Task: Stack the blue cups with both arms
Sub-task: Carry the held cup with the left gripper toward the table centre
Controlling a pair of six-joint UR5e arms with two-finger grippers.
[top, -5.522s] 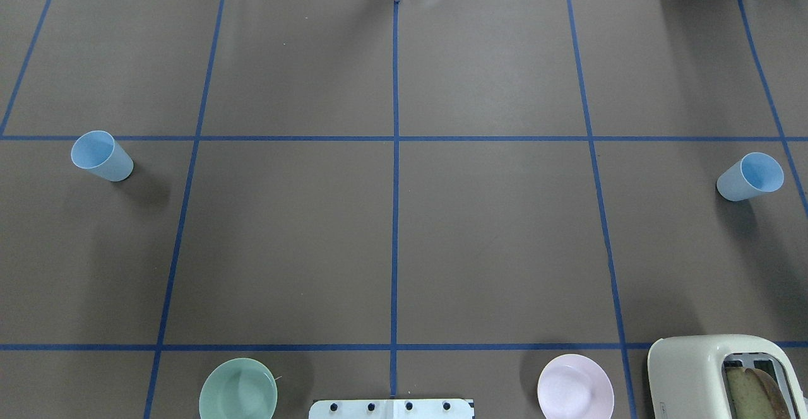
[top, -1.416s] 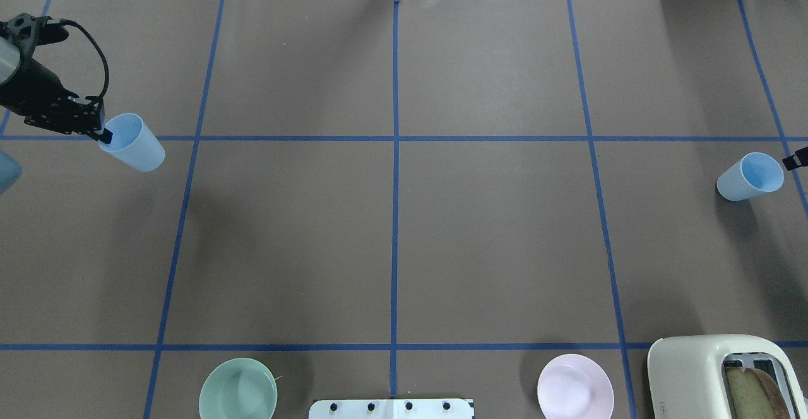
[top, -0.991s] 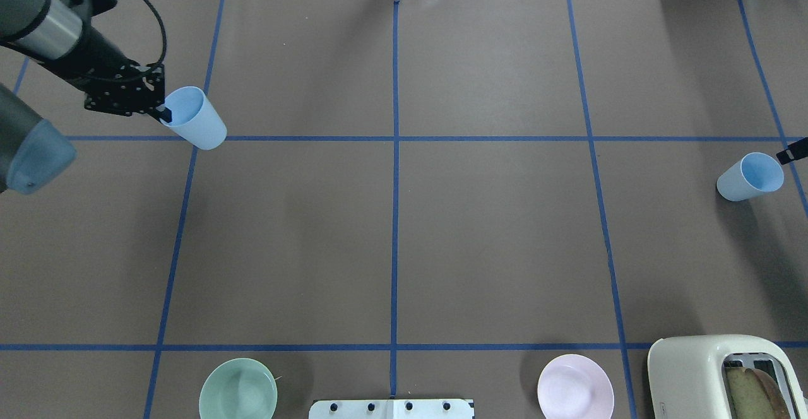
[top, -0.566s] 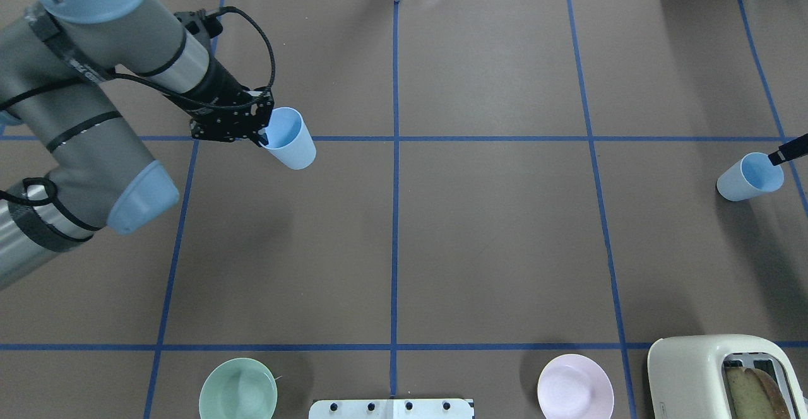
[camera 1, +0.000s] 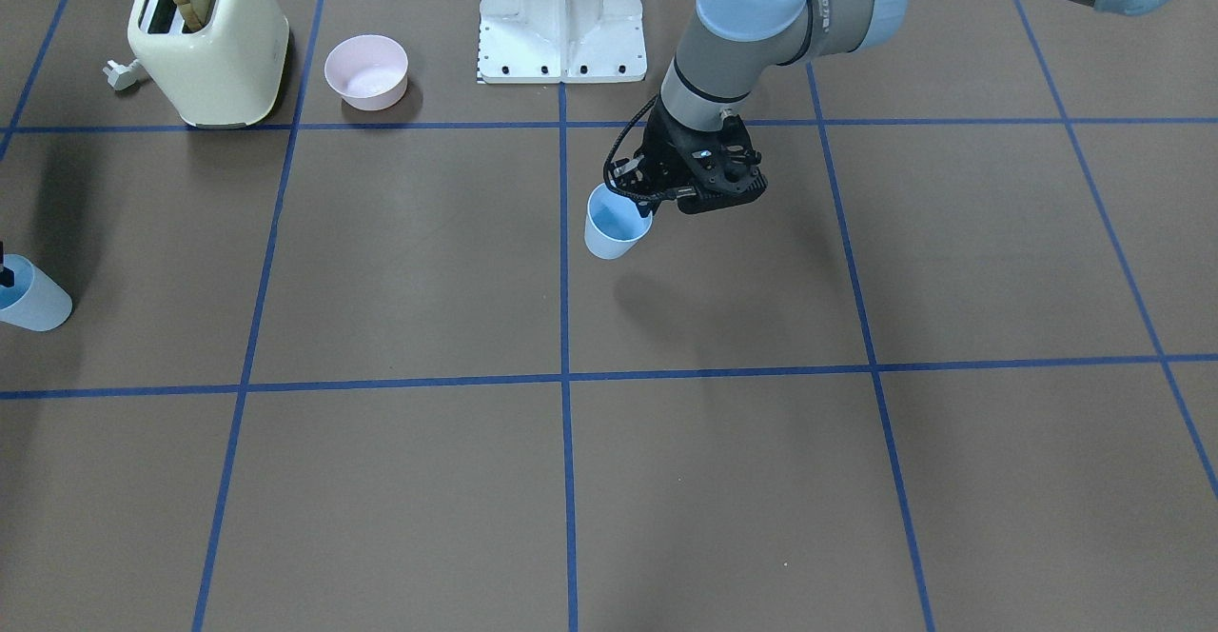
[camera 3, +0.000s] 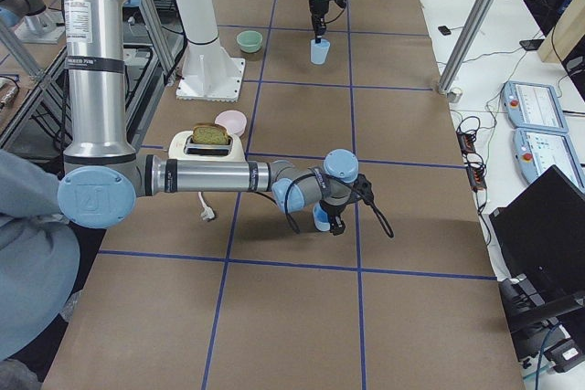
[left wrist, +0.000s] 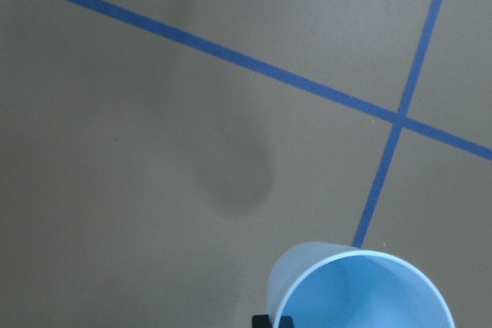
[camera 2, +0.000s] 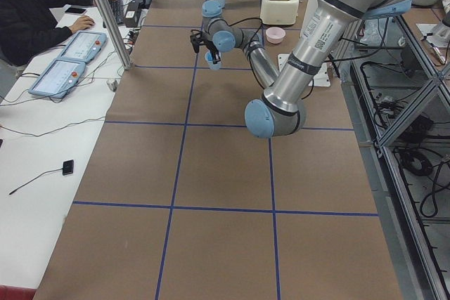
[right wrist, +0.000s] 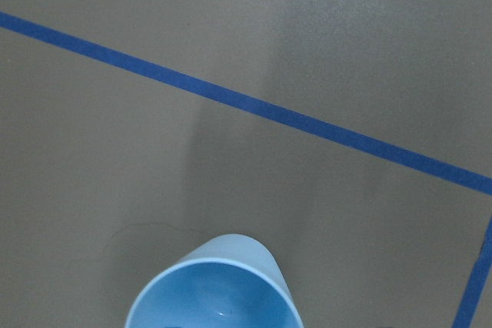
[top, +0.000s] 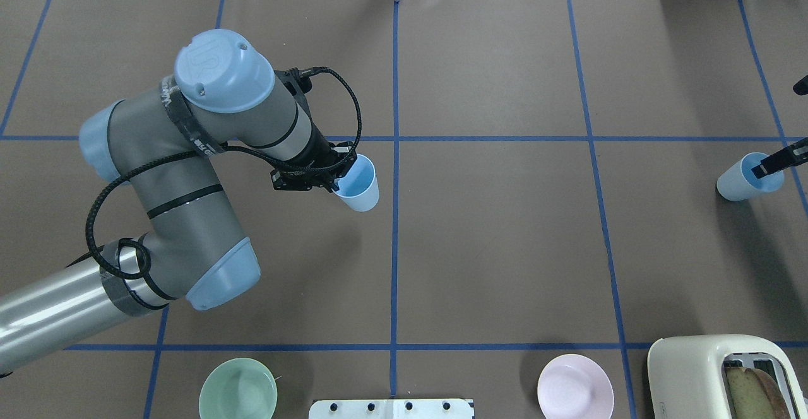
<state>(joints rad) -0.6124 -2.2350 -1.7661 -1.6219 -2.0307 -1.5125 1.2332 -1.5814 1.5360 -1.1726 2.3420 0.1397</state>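
The left gripper [top: 335, 183] pinches one blue cup [top: 361, 187] by its rim, lifted near bench [top: 505, 248] centre (likely the meeting spot). At 3 o'clock the right gripper [top: 771, 165] dips a finger into the other cup [top: 735, 184]; whether it has closed, I cannot tell.

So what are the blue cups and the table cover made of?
Blue cups: probably thin plastic, smooth, semi-matte; uniform pale colour, thin rim.
Table cover: looks like matte brown paper; wavy far edge, no glare.
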